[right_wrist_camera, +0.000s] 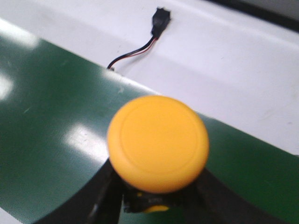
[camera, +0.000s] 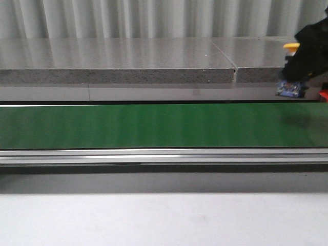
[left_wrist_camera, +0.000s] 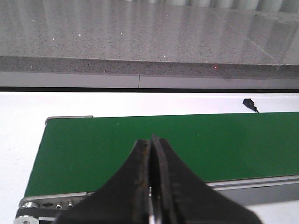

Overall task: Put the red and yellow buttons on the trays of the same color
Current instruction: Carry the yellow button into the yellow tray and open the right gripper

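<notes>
The right pincer (right_wrist_camera: 156, 205) grips a yellow button (right_wrist_camera: 158, 143) by its base, cap up, held above the green belt (right_wrist_camera: 42, 140). Just beyond the button the belt's edge runs slantwise, and past it lies bare white tabletop (right_wrist_camera: 243, 70). A black plug on a thin red and black wire (right_wrist_camera: 159, 21) lies on that white strip, near the belt edge and well apart from the button. In the front view the right arm (camera: 310, 51) shows only at the far right, over the grey stone ledge (camera: 118, 61), with a bit of yellow by it; the rest of the belt is open.

The left pincer (left_wrist_camera: 150, 186) is closed, its fingers pressed together with nothing between them. It hangs over the belt's near rail (left_wrist_camera: 261, 183). Ahead of it the belt lies open to its far edge, then white tabletop, then the ledge.
</notes>
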